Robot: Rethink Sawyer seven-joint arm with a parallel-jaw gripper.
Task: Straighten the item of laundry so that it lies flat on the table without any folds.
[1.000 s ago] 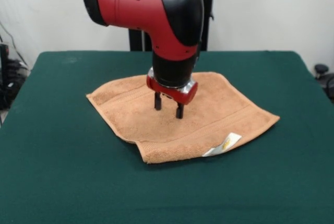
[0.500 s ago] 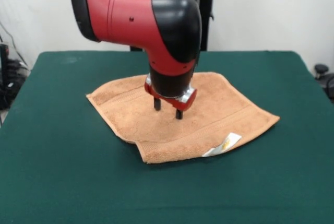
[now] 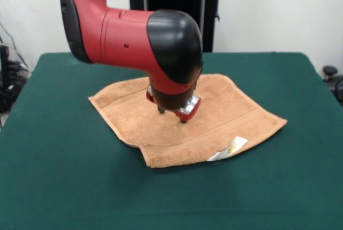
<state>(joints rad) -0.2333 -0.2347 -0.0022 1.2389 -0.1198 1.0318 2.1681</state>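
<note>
Bare green desk (image 3: 64, 187) in the foreground. Orange-tan towel (image 3: 225, 115) lies mid-desk, near edge doubled under in a fold (image 3: 161, 157), white label (image 3: 229, 148) with yellow mark at the near right edge. Woven bands run along the sides. End effector (image 3: 171, 116) is over the towel's middle, two dark fingertips (image 3: 161, 110) apart, tips at or on the cloth; contact unclear. Red-black arm (image 3: 139, 37) bends above it, black pedestal (image 3: 171, 5) behind.

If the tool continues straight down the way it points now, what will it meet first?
Most likely the towel: the tool points down over its middle, with nothing visible between. Whether it already touches is unclear.
</note>
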